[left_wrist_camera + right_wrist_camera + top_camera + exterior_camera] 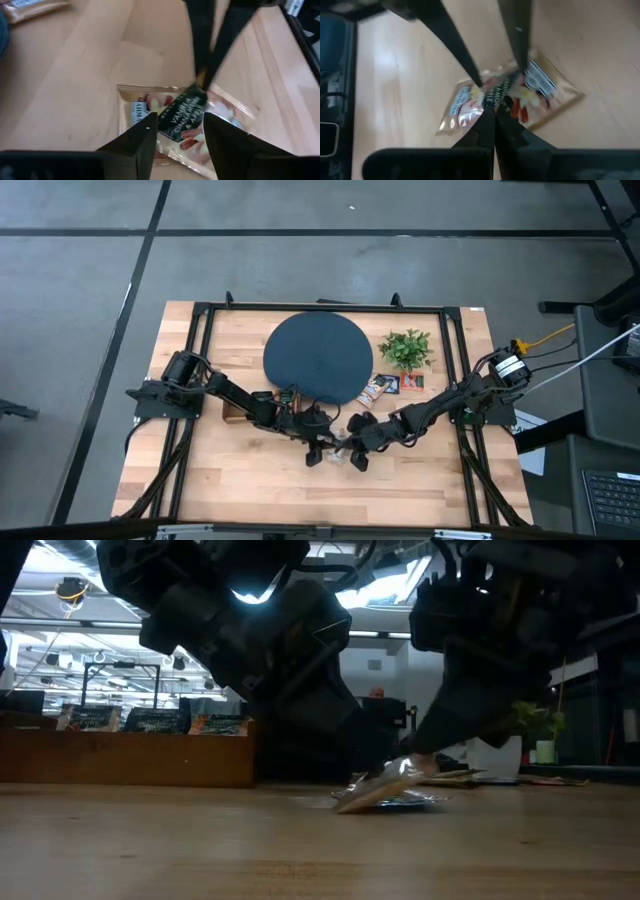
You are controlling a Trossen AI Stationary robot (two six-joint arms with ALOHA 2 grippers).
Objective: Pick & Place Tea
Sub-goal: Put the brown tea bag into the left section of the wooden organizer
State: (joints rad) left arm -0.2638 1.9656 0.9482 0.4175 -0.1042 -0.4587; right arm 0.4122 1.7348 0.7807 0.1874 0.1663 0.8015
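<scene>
Tea sachet (pixel 520 97) on table (pixel 240 480) | right fingers (pixel 492 131) clamped on it | left fingers (pixel 142 140) apart | box (pixel 125 755): sachets

In the high view, the two grippers meet over the pale sachet (pixel 345 452) and cover most of it, so its print cannot be read there, and the sachets (pixel 388 384) beside the dark disc (pixel 317 358) are too small to tell one label from another. In the low view, both arms fill the upper picture and are cut off by its top edge, and the sachets in the wooden tray (pixel 130 762) are too dim to read. In the left wrist view, the left gripper (pixel 180 136) hides the near edge of the pale sachet, and another sachet (pixel 35 7) is cut off at the picture's corner.
</scene>
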